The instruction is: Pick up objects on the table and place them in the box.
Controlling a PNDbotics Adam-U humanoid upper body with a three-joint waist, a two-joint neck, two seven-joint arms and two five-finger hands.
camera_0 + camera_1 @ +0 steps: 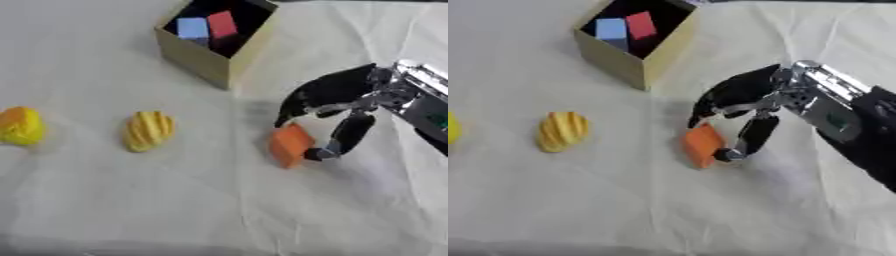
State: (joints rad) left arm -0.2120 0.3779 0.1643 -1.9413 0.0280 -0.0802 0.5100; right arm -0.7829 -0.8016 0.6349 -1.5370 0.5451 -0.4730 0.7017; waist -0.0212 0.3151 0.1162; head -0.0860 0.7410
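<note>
Two blocks already lie inside the cardboard box (213, 61), a blue block (192, 28) and a red block (222, 24) side by side against its dark interior. That box stands open-topped at the far middle of the bench (105, 200), which is covered with a pale, creased cloth.

My right hand (741, 100) reaches in from the right side, its black fingers curled down over an orange block (703, 145). The thumb (750, 137) presses against the block's right face while the fingers (706, 107) arch over its far top edge, so I have the block pinched between them. It sits tilted, one corner up toward my fingers; I cannot tell whether its lower edge is touching the cloth. It is nearer to me than the box and a little to the right of it, well apart from the box wall.

To my left, two yellow pieces rest on the cloth. A ribbed yellow object (149, 131), shaped something like a shell or a pastry, lies about midway between the orange block and the left edge. Farther left, near the edge, sits a rounded yellow object with an orange patch on top (19, 126). Both lie apart from each other and from my hand.

My left hand shows in neither view.
</note>
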